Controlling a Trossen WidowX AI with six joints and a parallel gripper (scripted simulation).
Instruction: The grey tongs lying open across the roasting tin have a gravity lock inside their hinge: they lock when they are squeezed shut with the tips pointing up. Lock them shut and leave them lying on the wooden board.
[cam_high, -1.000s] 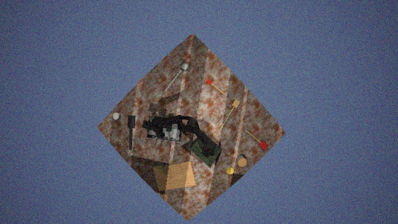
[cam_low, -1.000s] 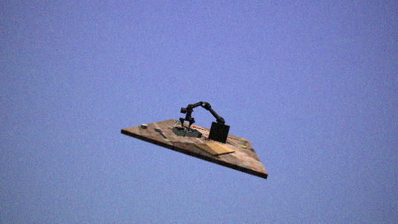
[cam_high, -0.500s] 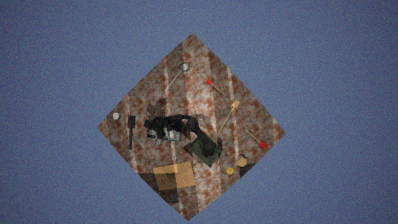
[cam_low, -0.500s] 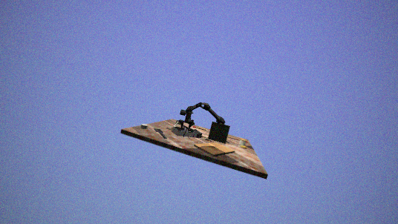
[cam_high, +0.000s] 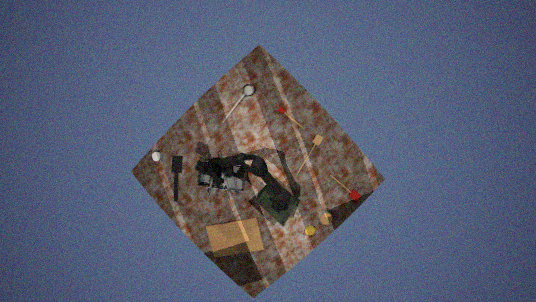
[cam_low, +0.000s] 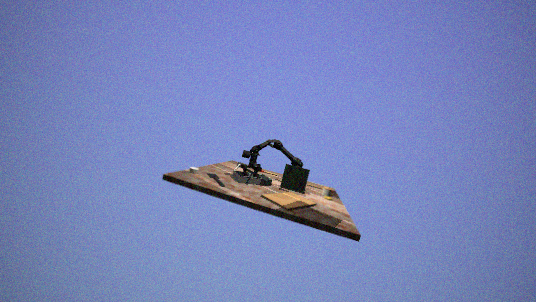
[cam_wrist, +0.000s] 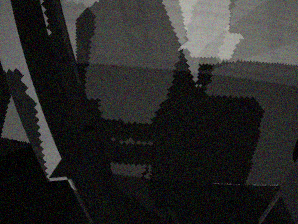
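The roasting tin (cam_high: 235, 184) (cam_low: 265, 181) stands left of the arm's base in the top view, dark with lighter grey patches inside. My gripper (cam_high: 215, 176) (cam_low: 250, 176) is open, pointing down low over the tin. Its fingertips are hidden in the top view and lost in darkness in the wrist view. The grey tongs cannot be told apart from the tin and gripper; their jaw position and lock state are not visible. The wooden board (cam_high: 227, 234) (cam_low: 285, 201) lies flat below the tin in the top view, with nothing seen on it.
The dark green base block (cam_high: 270, 207) (cam_low: 296, 177) stands beside the tin. A black spatula (cam_high: 176, 165) and a white round item (cam_high: 156, 156) lie left. A ladle (cam_high: 249, 90), a wooden utensil (cam_high: 317, 140) and a yellow disc (cam_high: 310, 230) lie farther off. Shadows cross the table.
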